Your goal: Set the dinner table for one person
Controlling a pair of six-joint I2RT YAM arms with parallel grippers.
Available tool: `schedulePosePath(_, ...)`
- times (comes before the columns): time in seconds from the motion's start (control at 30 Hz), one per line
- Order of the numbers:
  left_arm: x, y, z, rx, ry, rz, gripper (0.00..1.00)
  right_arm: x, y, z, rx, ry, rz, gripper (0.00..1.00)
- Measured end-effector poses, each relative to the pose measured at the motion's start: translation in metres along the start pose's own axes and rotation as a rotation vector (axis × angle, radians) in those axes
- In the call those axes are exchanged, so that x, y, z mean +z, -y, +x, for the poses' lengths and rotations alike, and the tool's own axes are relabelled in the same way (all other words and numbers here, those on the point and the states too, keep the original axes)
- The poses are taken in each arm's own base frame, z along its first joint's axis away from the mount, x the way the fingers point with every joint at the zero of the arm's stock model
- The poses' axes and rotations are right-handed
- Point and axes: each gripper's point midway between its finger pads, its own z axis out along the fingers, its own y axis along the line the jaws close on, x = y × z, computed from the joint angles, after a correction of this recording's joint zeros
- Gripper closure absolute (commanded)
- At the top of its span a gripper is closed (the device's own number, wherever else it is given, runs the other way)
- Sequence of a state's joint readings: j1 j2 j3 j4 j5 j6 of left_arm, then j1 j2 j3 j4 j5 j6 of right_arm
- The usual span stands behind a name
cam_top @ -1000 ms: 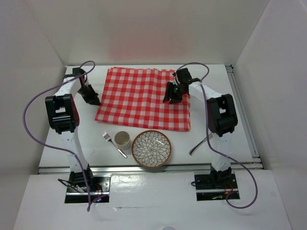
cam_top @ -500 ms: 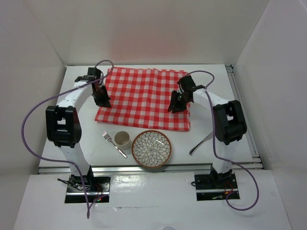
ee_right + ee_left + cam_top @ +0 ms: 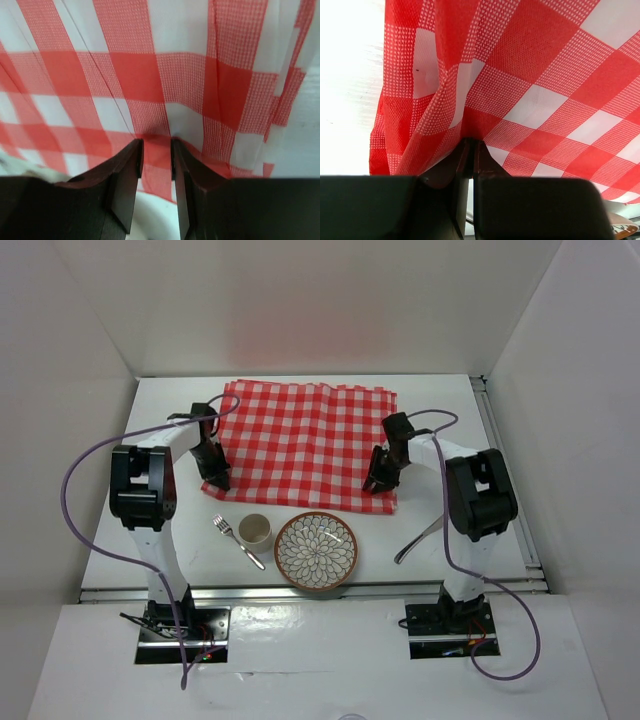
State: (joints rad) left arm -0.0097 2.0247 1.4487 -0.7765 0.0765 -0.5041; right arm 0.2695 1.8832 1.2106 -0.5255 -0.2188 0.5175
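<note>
dinner table (image 3: 385, 530), the large flat white rectangular top with metal rails, fills the workspace in front of both arms. nearest the bases, a round flower-patterned ceramic plate (image 3: 315, 551), a small pale cup (image 3: 254, 530), a silver fork (image 3: 237, 541) and a thin metal utensil (image 3: 418, 541) lie on bare table, so the place setting looks not yet begun. beyond them, the red-and-white checked cloth (image 3: 300, 445) lies spread out; arranging it seems to be the step in hand. the left gripper (image 3: 471, 145) is pinched tight on a bunched fold at its near left corner. the right gripper (image 3: 157, 145) stands narrowly apart astride a ridge near the right corner; whether it grips is unclear. the utensil's type is unclear.
</note>
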Motion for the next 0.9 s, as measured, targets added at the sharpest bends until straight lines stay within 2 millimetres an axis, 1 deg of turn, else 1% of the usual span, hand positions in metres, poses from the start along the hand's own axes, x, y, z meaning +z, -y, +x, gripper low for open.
schedulePosePath(0.03, 0.000, 0.000, 0.000, 0.000, -0.001, -0.001, 0.95, 0.004, 0.004, 0.000, 0.022, -0.013, 0.005, 0.60)
schedulePosePath(0.27, 0.002, 0.007, -0.002, 0.000, -0.020, 0.012, 0.94, 0.010, 0.007, -0.030, 0.128, -0.034, -0.016, 0.60)
schedulePosePath(0.4, 0.003, 0.018, -0.012, -0.015, -0.026, 0.036, 0.92, 0.013, 0.009, -0.052, 0.169, -0.017, -0.031, 0.60)
schedulePosePath(0.47, 0.003, 0.023, -0.018, -0.011, -0.016, 0.048, 0.88, 0.014, 0.009, -0.058, 0.173, -0.010, -0.031, 0.60)
schedulePosePath(0.57, 0.003, 0.027, -0.023, -0.002, -0.002, 0.060, 0.87, 0.015, 0.010, -0.060, 0.173, -0.003, -0.025, 0.60)
schedulePosePath(0.73, 0.004, 0.033, -0.023, 0.019, -0.001, 0.091, 0.87, 0.014, 0.012, -0.058, 0.172, 0.020, -0.029, 0.60)
schedulePosePath(0.83, 0.005, 0.034, -0.018, 0.036, 0.012, 0.097, 0.87, 0.013, 0.014, -0.057, 0.174, 0.047, -0.035, 0.60)
schedulePosePath(0.9, 0.003, 0.031, -0.008, 0.040, 0.018, 0.100, 0.87, 0.012, 0.016, -0.057, 0.178, 0.063, -0.032, 0.60)
